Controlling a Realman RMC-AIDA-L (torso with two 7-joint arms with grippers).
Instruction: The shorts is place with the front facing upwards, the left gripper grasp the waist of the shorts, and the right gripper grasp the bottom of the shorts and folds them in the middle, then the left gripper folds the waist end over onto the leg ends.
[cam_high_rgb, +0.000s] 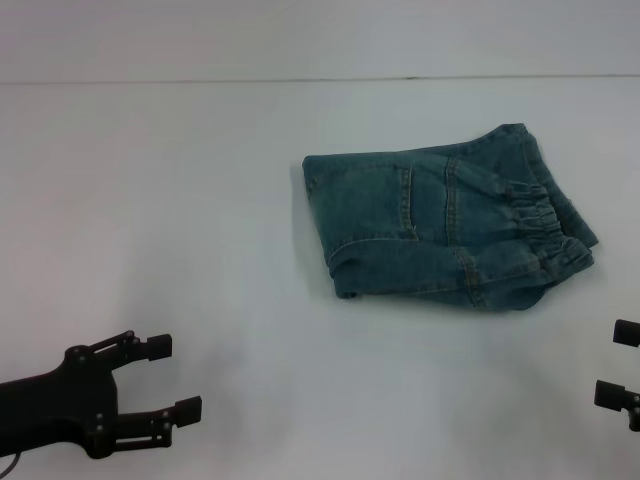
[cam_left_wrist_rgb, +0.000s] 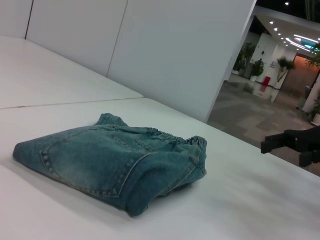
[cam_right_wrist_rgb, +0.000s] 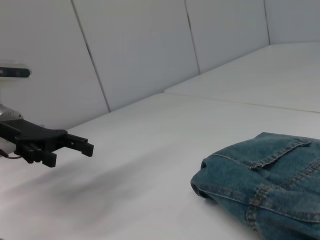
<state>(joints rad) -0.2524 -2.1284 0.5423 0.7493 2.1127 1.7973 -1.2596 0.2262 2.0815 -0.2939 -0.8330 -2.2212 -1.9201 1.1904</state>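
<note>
You won't find any readable text, labels, brands or numbers in any of the three views. The shorts (cam_high_rgb: 445, 228) are folded with plain denim showing, no print or tag visible. In the left wrist view there's a small red sign or stand (cam_left_wrist_rgb: 265, 83) way off in the lobby, but it's too small to read.

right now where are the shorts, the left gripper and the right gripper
the shorts (cam_high_rgb: 440, 225), head view, middle of the folded denim
the left gripper (cam_high_rgb: 172, 378), head view, gap between its open fingertips
the right gripper (cam_high_rgb: 620, 365), head view, between its two tips
</note>
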